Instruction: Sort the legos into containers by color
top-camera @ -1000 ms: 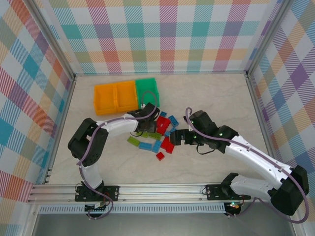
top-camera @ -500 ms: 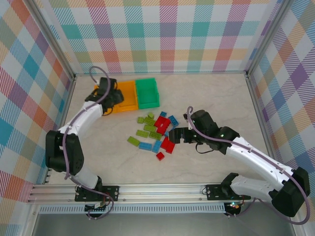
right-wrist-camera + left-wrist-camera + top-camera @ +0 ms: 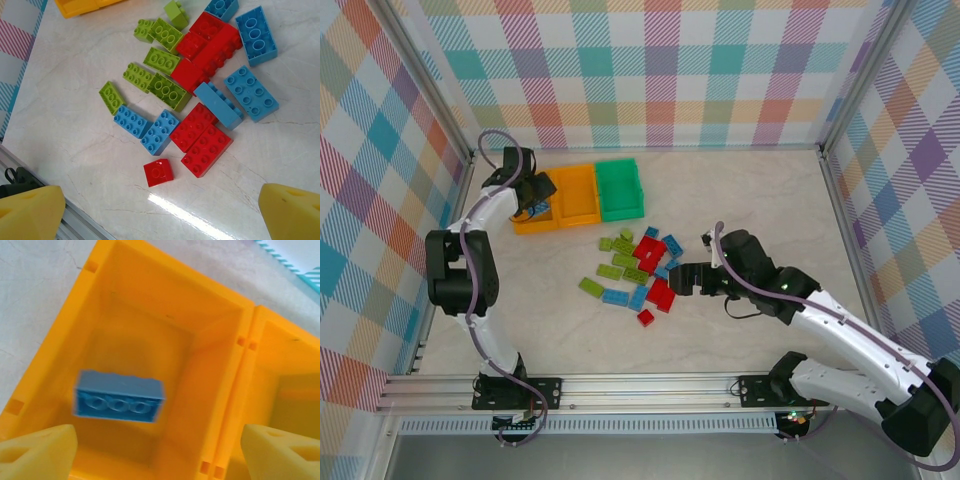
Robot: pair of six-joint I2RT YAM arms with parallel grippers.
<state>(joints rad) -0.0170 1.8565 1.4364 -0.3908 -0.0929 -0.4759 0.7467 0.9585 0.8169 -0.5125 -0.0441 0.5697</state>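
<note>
Top view: left pincer (image 3: 533, 190) over the end orange bin (image 3: 532, 218), legos (image 3: 635, 268) piled on the tabletop (image 3: 740, 200). Left wrist: it's spread wide, one blue brick (image 3: 119, 396) inside that bin. Right wrist: right pincer (image 3: 160, 210) spread too, nearly everything unsorted.

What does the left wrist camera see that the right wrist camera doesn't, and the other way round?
Left wrist: a close look into an orange bin holding one blurred blue lego, with a second orange bin joined beside it. Right wrist: the loose legos, blue, red and lime green, scattered on the table. Both: some orange bin, pale table, and yellow fingers spread wide, on the left gripper and the right gripper.
</note>
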